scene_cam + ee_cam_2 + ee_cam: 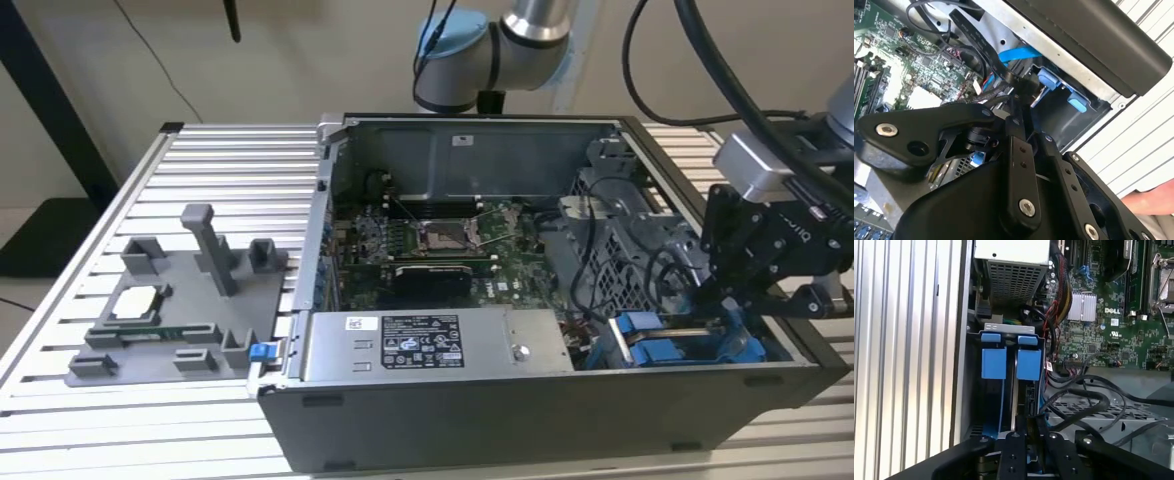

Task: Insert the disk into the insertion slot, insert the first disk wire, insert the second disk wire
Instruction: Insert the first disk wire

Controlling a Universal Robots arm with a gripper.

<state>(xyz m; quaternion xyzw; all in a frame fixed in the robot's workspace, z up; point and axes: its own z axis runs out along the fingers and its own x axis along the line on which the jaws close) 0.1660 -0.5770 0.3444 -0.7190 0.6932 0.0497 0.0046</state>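
Blue plastic marks the disk [1029, 362]. It sits low in the insertion slot [974, 390], inside the grey metal cage of an open computer case [534, 420]. A second blue frame [993, 360] stands just beside it in the same cage. In the exterior view the case fills the middle of the silver ribbed desk [227, 150] and reaches toward the desk's edge on the exterior view's right. The disk [667, 350] is in the case corner nearest that edge and the desk's front edge.

The black gripper [727, 300] hangs right over the cage. In both wrist views the gripper [1026, 427] [1021, 95] has its jaws squeezed close together, with the tips down at the open slot. I cannot tell if they pinch anything.

Black wires [1079, 390] loop beside the cage, and a blue cable [1014, 52] runs next to them. The green board [427, 240] lies on the case floor, and the silver power box [441, 345] sits next to the cage. Near the desk's edge on the exterior view's left is a grey holder tray [160, 320] with a square chip [134, 302] on it.
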